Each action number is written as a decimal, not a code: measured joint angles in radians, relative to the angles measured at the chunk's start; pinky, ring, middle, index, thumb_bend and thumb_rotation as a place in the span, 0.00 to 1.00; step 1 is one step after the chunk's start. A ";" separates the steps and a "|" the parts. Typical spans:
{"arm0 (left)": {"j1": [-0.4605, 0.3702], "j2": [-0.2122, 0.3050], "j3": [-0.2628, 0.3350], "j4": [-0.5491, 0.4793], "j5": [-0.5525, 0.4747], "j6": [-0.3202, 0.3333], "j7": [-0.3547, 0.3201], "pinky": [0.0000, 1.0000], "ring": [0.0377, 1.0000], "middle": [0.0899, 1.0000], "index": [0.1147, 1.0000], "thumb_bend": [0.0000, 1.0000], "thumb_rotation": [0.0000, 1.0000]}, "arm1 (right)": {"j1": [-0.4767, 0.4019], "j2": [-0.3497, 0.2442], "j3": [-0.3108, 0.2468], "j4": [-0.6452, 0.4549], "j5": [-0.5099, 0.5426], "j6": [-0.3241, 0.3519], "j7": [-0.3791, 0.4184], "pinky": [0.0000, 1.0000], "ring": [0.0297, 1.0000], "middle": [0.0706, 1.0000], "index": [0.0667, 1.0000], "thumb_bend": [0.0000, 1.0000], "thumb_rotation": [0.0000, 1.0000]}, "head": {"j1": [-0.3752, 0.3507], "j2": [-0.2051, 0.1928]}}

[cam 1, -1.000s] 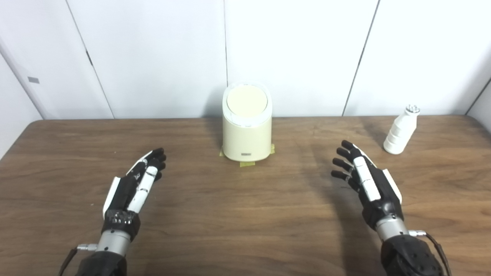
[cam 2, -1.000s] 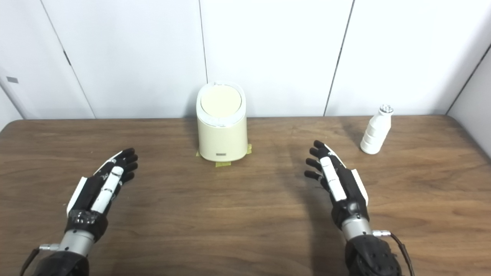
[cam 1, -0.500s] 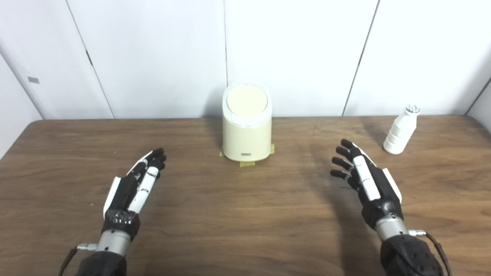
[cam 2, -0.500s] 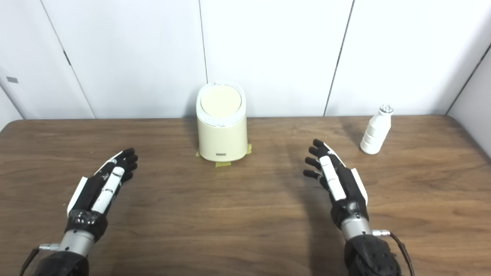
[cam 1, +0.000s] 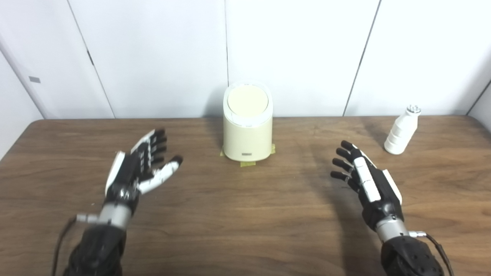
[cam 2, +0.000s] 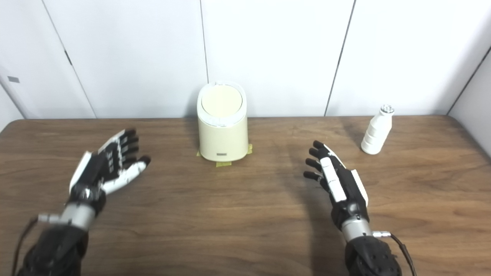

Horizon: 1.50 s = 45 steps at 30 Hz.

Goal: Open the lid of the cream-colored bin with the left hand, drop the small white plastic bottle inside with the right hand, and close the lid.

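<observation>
The cream-colored bin [cam 1: 247,132] stands at the back middle of the wooden table [cam 1: 245,214], its round lid [cam 1: 247,101] down. A small white plastic bottle [cam 1: 400,130] stands upright at the back right. My left hand [cam 1: 142,166] hovers left of the bin, raised, palm turned up, fingers spread and holding nothing. My right hand [cam 1: 362,180] is open on the right side of the table, fingers apart, a little in front and left of the bottle and apart from it.
Bits of yellow tape [cam 1: 247,163] mark the bin's foot on the table. White wall panels [cam 1: 299,53] rise right behind the table's far edge.
My left hand has moved slightly forward toward the bin and turned palm up with the thumb spread. The right hand, bin and bottle have stayed put.
</observation>
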 measured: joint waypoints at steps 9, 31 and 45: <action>-0.226 -0.046 -0.022 0.094 0.062 0.000 -0.079 0.79 0.86 0.88 0.88 0.74 0.07 | -0.001 0.014 0.001 0.013 -0.003 -0.019 -0.010 0.70 0.82 0.86 0.85 0.54 0.83 | -0.003 -0.008; -0.586 -0.037 -0.196 0.612 0.167 -0.106 -0.051 0.71 0.82 0.85 0.84 0.83 0.07 | -0.001 0.022 0.001 0.034 -0.002 -0.040 -0.016 0.70 0.81 0.85 0.85 0.55 0.82 | 0.002 -0.008; -0.665 -0.042 -0.292 0.779 0.249 -0.130 -0.034 0.72 0.82 0.85 0.84 0.85 0.03 | -0.004 0.052 0.007 0.034 -0.010 -0.045 -0.030 0.68 0.80 0.84 0.85 0.55 0.82 | -0.008 0.000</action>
